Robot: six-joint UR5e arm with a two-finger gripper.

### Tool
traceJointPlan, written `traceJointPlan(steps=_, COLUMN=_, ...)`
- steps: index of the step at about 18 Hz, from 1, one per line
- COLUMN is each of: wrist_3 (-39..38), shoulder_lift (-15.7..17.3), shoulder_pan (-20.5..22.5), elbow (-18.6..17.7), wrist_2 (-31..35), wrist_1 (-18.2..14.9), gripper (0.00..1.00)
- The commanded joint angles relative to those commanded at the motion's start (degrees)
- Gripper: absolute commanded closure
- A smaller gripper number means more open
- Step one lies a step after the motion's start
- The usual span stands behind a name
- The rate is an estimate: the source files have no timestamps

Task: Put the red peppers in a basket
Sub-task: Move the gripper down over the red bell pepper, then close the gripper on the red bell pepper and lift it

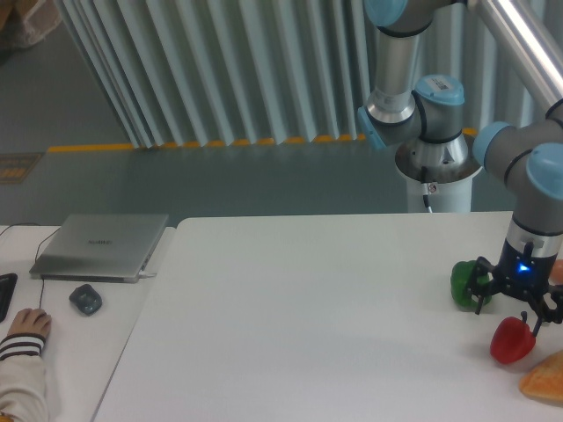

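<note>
Hovering gripper [510, 306], fingers spread wide, just above red pepper [512, 340]; green pepper [464, 284] close alongside (orange-tan wedge [544, 380] nr edge).

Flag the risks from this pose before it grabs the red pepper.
1. The open gripper hovers between the green pepper and the red pepper; one finger sits in front of the green one and could knock it on descent.
2. An orange-tan wedge lies close beside the red pepper, so the far finger may clip it.
3. No basket is in view, so the drop spot cannot be checked.
</note>
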Motion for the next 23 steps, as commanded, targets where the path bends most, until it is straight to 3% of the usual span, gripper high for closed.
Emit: traceJointPlan(steps=23, wrist_3=0.53, shoulder_lift=-2.2, shoulder_pan=-0.44, elbow=0.26, wrist_2=0.35, wrist_1=1.49, gripper=0.03)
